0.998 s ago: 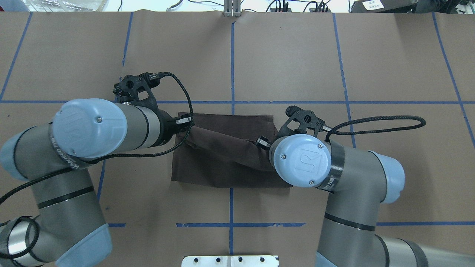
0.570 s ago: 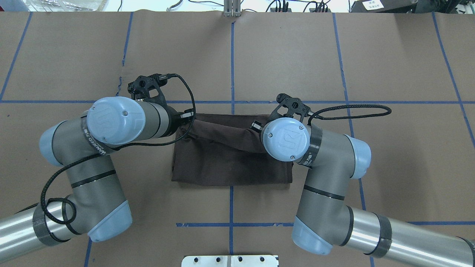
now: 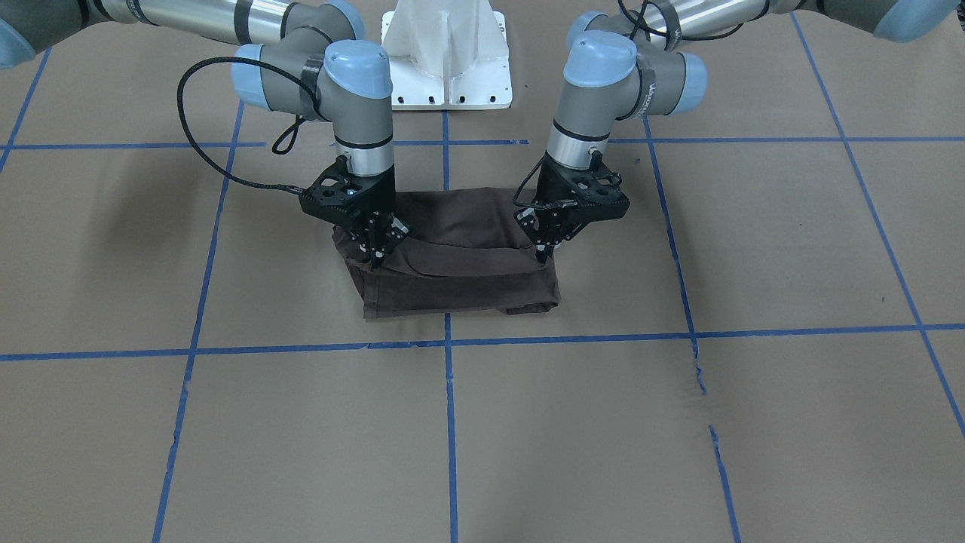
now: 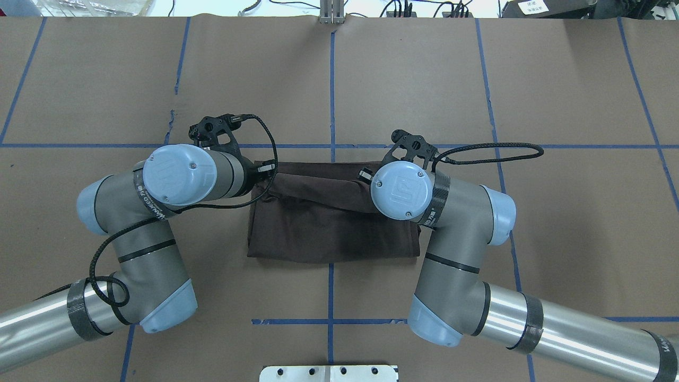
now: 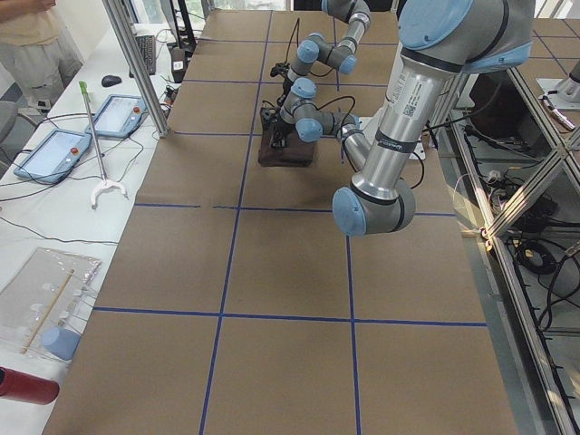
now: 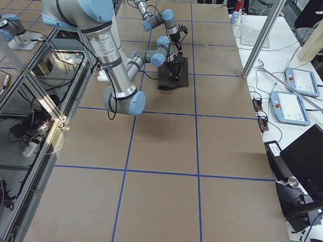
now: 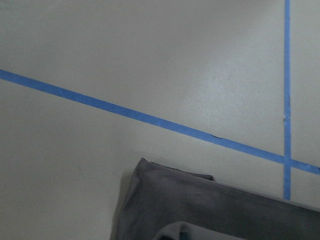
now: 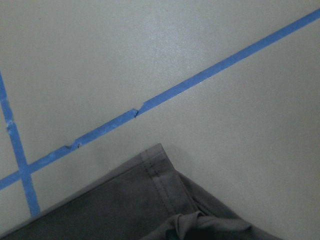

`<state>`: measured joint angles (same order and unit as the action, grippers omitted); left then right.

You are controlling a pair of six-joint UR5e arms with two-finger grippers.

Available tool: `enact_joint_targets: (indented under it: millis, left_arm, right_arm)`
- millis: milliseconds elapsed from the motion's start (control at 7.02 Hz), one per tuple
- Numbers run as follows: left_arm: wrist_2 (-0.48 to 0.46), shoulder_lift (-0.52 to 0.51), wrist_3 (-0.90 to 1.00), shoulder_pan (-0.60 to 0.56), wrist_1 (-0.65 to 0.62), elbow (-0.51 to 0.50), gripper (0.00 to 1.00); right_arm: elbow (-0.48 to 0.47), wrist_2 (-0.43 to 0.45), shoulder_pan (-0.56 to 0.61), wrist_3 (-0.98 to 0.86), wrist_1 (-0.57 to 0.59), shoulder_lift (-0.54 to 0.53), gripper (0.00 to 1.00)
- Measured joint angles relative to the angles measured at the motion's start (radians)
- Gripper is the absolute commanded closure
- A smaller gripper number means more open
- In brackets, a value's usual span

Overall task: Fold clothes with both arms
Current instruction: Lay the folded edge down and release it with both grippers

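Observation:
The dark brown T-shirt [image 3: 460, 280] lies folded into a rectangle at the table's middle [image 4: 329, 233]. One fold is raised along its far half. In the front-facing view my left gripper [image 3: 542, 253] points down at the view's right end of that fold, shut on the cloth. At the other end my right gripper [image 3: 375, 258] is also shut on the cloth. From overhead the wrists hide both grippers' fingertips. Each wrist view shows only a shirt corner [image 7: 200, 205] [image 8: 125, 205] on the brown table, with no fingers in sight.
Blue tape lines [image 4: 332, 95] grid the brown table cover. The white pedestal [image 3: 446, 53] stands at the robot's edge. Tablets [image 5: 54, 149] [image 6: 292, 108] and metal posts [image 5: 136, 63] stand on side tables. A person [image 5: 32, 36] stands by the far right corner.
Both arms have carried the held shirt edge away from the robot toward the shirt's far edge. The raised fold now lies closer to that edge.

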<state>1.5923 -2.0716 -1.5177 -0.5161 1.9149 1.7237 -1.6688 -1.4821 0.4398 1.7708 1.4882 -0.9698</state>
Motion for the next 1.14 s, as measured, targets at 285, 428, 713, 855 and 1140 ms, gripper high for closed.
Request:
enact_joint_targets:
  millis: [285, 428, 713, 855, 1140]
  left_arm:
    - [0.000, 0.001, 0.001, 0.000, 0.008, -0.005, 0.83]
    - [0.000, 0.000, 0.002, 0.000, 0.008, -0.004, 0.01]
    - [0.001, 0.001, 0.048, -0.001, 0.007, 0.003, 0.00]
    - [0.004, 0.006, 0.109, -0.006, 0.006, 0.020, 0.00]
    - [0.011, 0.017, 0.251, -0.035, 0.007, 0.053, 0.00]
  right_arm:
    - [0.002, -0.005, 0.005, -0.012, 0.000, -0.001, 1.00]
    - [0.003, -0.008, 0.009, -0.019, 0.000, -0.001, 0.39]
    - [0.003, -0.012, 0.015, -0.075, -0.001, -0.001, 0.00]
    - [0.000, -0.020, 0.020, -0.117, -0.001, 0.001, 0.00]
    - [-0.019, -0.081, 0.035, -0.184, 0.000, 0.016, 0.00]
